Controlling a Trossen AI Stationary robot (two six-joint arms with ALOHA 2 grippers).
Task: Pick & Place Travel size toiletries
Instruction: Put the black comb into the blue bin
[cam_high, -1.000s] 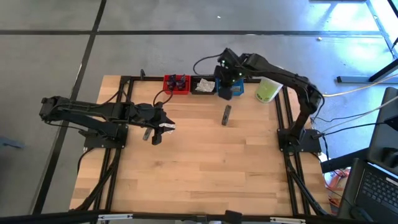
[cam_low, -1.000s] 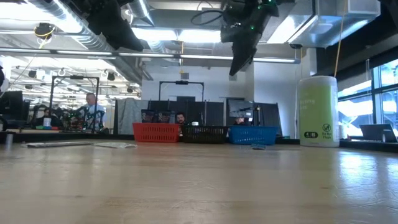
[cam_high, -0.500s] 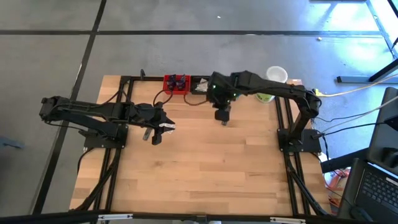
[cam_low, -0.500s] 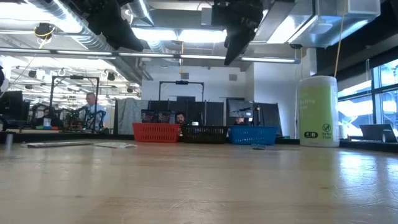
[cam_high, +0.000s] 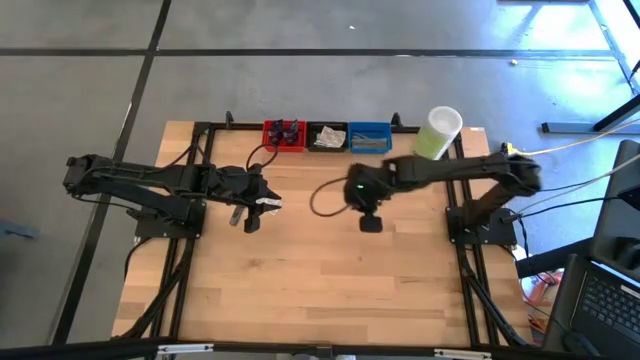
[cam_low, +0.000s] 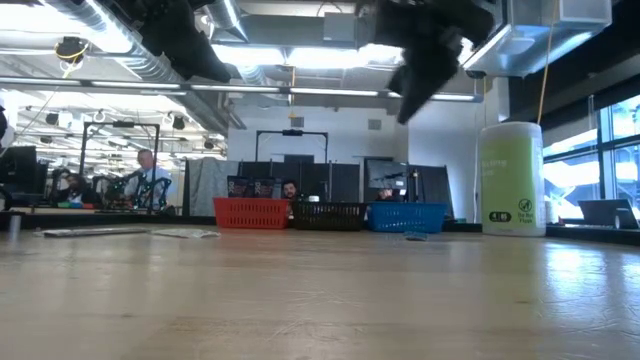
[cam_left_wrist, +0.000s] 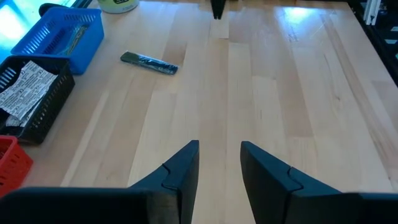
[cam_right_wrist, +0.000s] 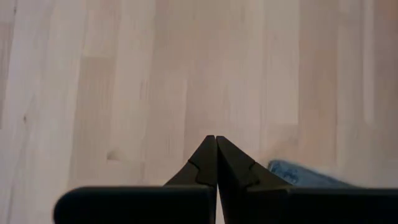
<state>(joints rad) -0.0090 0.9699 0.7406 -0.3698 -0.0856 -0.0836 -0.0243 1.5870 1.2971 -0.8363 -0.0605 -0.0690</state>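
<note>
Right pincer (cam_right_wrist: 216, 155) closed, empty, mid-table, pointing down. Left pincer (cam_left_wrist: 219, 163) parted, empty, hovers at left side.

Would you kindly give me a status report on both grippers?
Left gripper open, empty, parked left. Right gripper shut, empty, above centre. Dark tube loose on the table. Nothing blocking.

Right end effector (cam_high: 370, 222) from above the blue bin (cam_high: 370, 137) to mid-table, now over the grey sachet (cam_left_wrist: 149, 63), fingers fully together.

Red bin (cam_high: 283, 135), black bin (cam_high: 327, 137), blue bin (cam_high: 370, 137); pale-green, white-lidded container (cam_high: 437, 133).
</note>
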